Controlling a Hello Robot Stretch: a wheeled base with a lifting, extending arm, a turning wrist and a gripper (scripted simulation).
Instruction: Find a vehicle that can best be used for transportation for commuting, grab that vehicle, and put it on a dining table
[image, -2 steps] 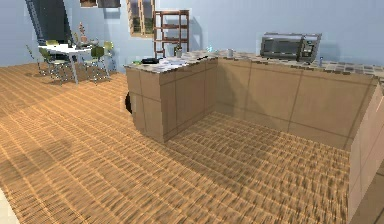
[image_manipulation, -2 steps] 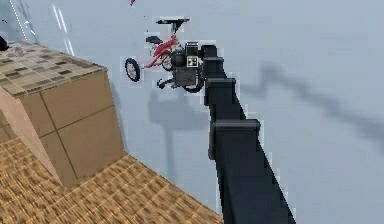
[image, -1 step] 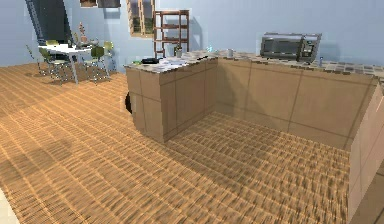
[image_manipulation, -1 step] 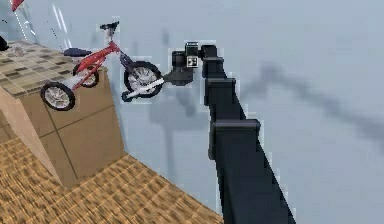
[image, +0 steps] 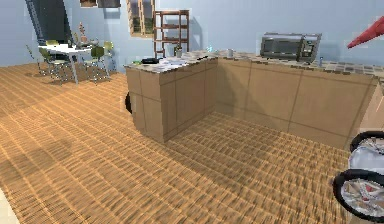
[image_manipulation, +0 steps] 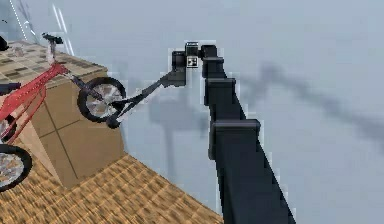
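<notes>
A red tricycle (image_manipulation: 45, 85) with black wheels stands tilted at the arm side view's left, in front of a wooden counter (image_manipulation: 70, 140). Its smaller-looking wheel (image_manipulation: 101, 98) is up at counter height. The arm rises from the bottom edge, and the gripper (image_manipulation: 122, 105) reaches left to that wheel. The gripper holds the tricycle by that wheel. In the forward view the tricycle's wheels (image: 362, 190) show at the lower right edge, and a red part (image: 366, 37) at the upper right. A white dining table (image: 62, 50) with chairs stands far off at the upper left.
An L-shaped wooden kitchen counter (image: 200, 95) runs across the forward view, with a microwave (image: 289, 46) on it. A tall shelf (image: 172, 33) stands against the blue back wall. Wood floor lies between me and the dining table.
</notes>
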